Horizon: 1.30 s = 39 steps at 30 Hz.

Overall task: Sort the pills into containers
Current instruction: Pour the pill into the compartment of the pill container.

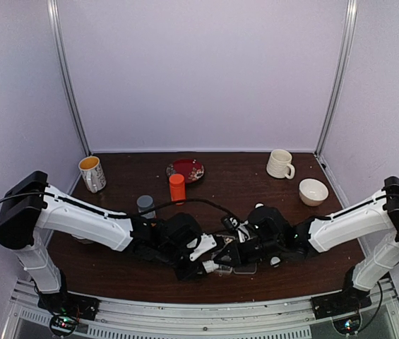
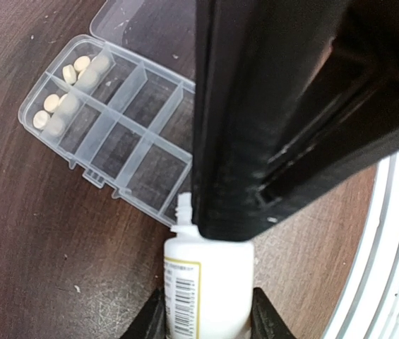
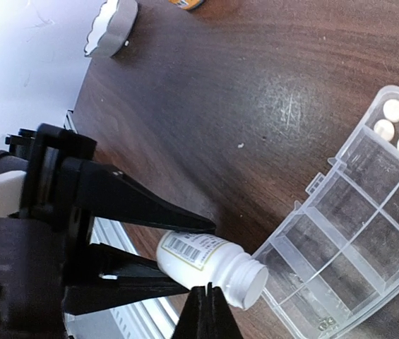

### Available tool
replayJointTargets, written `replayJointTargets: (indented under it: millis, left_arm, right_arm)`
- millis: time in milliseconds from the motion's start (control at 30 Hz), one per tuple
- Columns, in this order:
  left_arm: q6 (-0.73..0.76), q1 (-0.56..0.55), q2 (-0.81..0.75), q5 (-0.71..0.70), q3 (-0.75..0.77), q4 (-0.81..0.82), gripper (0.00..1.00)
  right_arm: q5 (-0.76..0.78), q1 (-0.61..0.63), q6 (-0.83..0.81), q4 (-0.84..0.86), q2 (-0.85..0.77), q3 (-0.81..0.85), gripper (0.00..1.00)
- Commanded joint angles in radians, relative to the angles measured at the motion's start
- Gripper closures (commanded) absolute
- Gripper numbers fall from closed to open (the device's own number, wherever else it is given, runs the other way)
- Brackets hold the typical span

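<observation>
Premises present as a robotics test cell: a dark wooden table (image 1: 234, 185) enclosed by plain pale wall panels (image 1: 199, 70) on aluminium posts (image 1: 68, 74), with the left arm (image 1: 86, 219) and right arm (image 1: 347, 222) bolted to a metal rail (image 1: 206, 316) at its near edge.

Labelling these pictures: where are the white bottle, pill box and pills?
white bottle (image 3: 205, 257), right wrist view, its body.
pill box (image 2: 125, 145), left wrist view, an empty compartment.
pills (image 2: 69, 71), left wrist view, one corner pill.
</observation>
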Motion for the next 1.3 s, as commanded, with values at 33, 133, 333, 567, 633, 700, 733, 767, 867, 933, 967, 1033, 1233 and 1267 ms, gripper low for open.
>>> replayJointTargets:
  millis: [33,133,333,567,633,700,733,767,867,933,967,1033,1233,1267]
  left_arm:
    - [0.009,-0.001,0.005,0.011,0.018,0.038,1.0]
    - [0.009,-0.002,0.005,0.01,0.02,0.038,1.0]
    - [0.009,-0.002,0.005,0.011,0.021,0.035,1.0]
    - [0.009,-0.002,0.006,0.013,0.025,0.031,1.0]
    - [0.009,-0.002,0.006,0.013,0.026,0.031,1.0]
    - [0.008,-0.002,0.008,0.013,0.026,0.032,1.0]
    - [0.008,-0.003,0.008,0.013,0.027,0.03,1.0]
    - [0.01,-0.002,0.008,0.013,0.029,0.028,1.0]
    - [0.01,-0.002,0.011,0.015,0.036,0.019,1.0]
    - [0.01,-0.003,0.012,0.016,0.039,0.013,1.0]
    - [0.01,-0.002,0.011,0.017,0.041,0.01,1.0]
    - [0.011,-0.003,0.012,0.018,0.041,0.008,1.0]
    - [0.01,-0.003,0.018,0.02,0.052,-0.002,1.0]
    - [0.012,-0.001,0.02,0.02,0.056,-0.003,1.0]
  right_arm:
    - [0.029,-0.006,-0.005,0.043,-0.101,-0.024,1.0]
    - [0.024,-0.005,0.012,0.107,-0.101,-0.048,1.0]
    - [-0.011,0.014,0.025,0.08,0.044,-0.002,1.0]
    - [0.026,0.005,0.003,0.042,-0.017,-0.015,1.0]
    - [0.037,0.003,-0.001,0.043,-0.054,-0.025,1.0]
    - [0.039,0.004,-0.006,0.046,-0.076,-0.031,1.0]
    - [0.037,0.003,-0.008,0.049,-0.08,-0.031,1.0]
    - [0.032,0.003,-0.006,0.058,-0.078,-0.031,1.0]
    - [0.013,0.003,0.006,0.095,-0.038,-0.03,1.0]
    - [0.003,0.006,0.011,0.088,0.002,-0.019,1.0]
    - [0.002,0.008,0.012,0.081,0.02,-0.014,1.0]
    - [-0.004,0.008,0.014,0.076,0.046,-0.009,1.0]
    - [0.013,0.004,0.006,0.062,0.004,-0.023,1.0]
    - [0.019,0.002,0.005,0.067,-0.015,-0.03,1.0]
